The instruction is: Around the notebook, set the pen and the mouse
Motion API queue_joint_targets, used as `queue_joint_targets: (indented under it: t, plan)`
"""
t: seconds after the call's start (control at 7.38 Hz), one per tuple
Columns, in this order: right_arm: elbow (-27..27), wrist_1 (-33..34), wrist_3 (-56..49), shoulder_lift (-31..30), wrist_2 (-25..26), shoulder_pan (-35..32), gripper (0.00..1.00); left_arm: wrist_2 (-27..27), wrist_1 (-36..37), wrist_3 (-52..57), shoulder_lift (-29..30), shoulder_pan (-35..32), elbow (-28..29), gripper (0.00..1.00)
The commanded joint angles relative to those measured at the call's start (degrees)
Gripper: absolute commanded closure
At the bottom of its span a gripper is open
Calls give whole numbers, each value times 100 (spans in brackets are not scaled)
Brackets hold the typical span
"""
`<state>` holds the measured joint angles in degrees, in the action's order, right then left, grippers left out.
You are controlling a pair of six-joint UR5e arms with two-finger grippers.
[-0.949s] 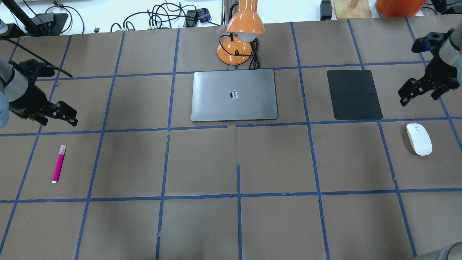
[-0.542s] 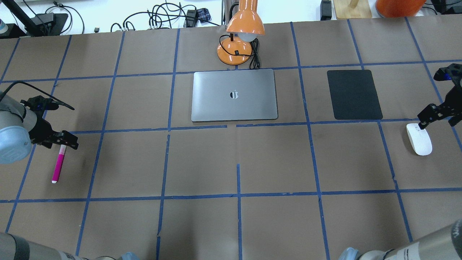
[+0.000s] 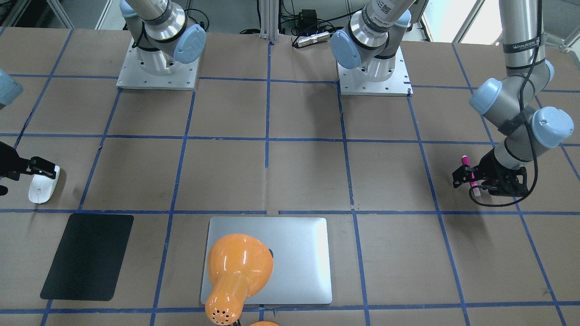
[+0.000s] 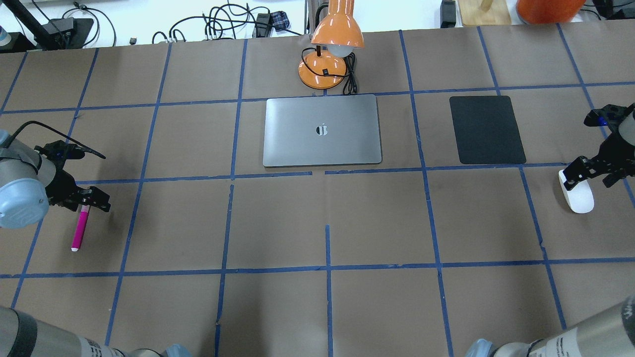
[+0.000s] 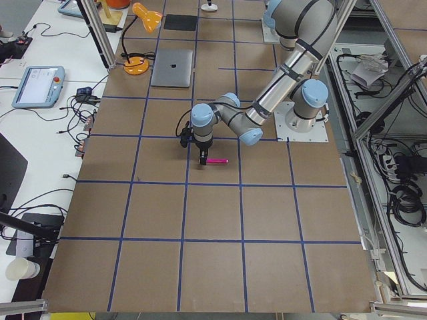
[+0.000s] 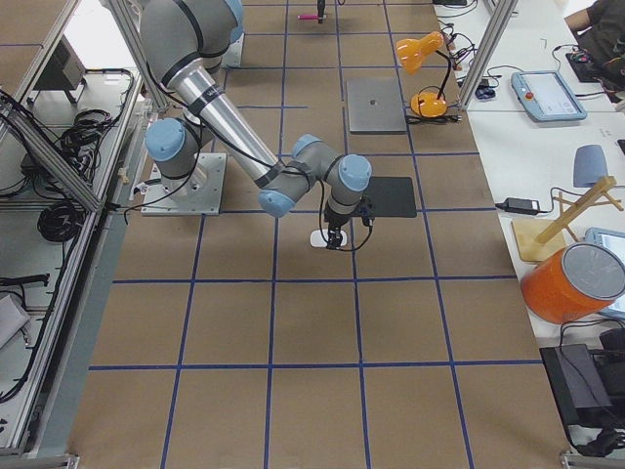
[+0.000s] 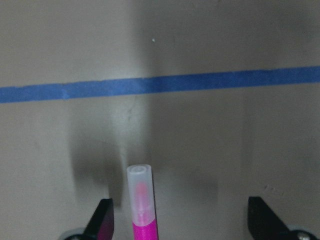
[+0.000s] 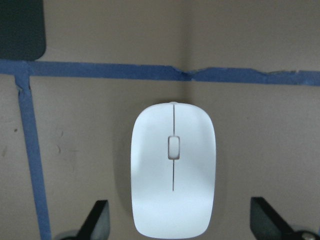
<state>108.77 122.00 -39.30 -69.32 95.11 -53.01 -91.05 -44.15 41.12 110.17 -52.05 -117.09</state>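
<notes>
Directions are read on the overhead view, with 12 o'clock pointing away from the robot. The pen (image 4: 80, 228) is seen lying flat on the table (image 4: 327, 307), well apart from the notebook (image 4: 322, 130) at about its 8 o'clock. The mouse (image 8: 172, 175) is seen resting well apart at about the notebook's 4 o'clock, beyond the black mat (image 4: 487, 130). Neither has been lifted.

The left gripper (image 7: 182, 225) is held low over the pen's pale cap end, with its fingers spread wide. In the wrist view the pen is found off centre, close to the finger at 9 o'clock. If the jaws are closed from here, the pen is likely to be shoved sideways or rolled before it is clamped. A grip taken so near the cap may also let the long pink body droop or swing, or the cap may be pulled loose.

The right gripper (image 8: 181, 222) is likewise spread, straddling the mouse's end nearest the wrist camera, and the mouse is well centred between the fingers. The danger here is judged to lie in the shell. Being smooth, rounded and low, it may be squeezed out from between the pads if they are closed too high. It may also be pinched at its tapering end and tipped. Whether the fingertips touch the table cannot be told.
</notes>
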Motion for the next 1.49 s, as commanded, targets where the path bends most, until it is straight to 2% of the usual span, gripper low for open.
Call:
queue_joint_targets:
  t: [0.0, 0.14, 0.27, 0.41, 0.54, 0.68, 0.95, 1.08, 1.22, 1.36]
  plan:
    - [4, 8, -8, 181, -10, -7, 0, 0, 3, -25, -22, 1, 2, 88]
    - [-5, 8, -69, 287, 8, 2, 0, -9, -6, -25, -22, 1, 2, 100]
    - [3, -1, -139, 288, -9, 2, 0, -9, -6, -33, -22, 1, -7, 100]
    - [-23, -18, -174, 227, -1, 2, 30, -9, -6, -42, -31, 1, 19, 100]
    - [3, -18, -192, 261, 51, 2, 66, -18, -41, -60, -109, 1, 45, 100]
    - [-14, -27, -175, 218, 43, 2, 86, -9, -111, -260, -188, -25, 37, 100]
    - [-302, -88, -79, -62, -210, -155, 87, 358, -243, -1144, -469, -217, 63, 100]
    - [-609, -271, 322, -186, -447, -539, 85, 438, -522, -1393, -549, -462, 80, 100]
    - [-1055, -656, 970, -117, -510, -1048, 86, 413, -620, -2170, -628, -734, 98, 100]
    - [-1443, -721, 1525, 205, -659, -1462, 86, 439, -682, -3353, -698, -1102, 98, 100]
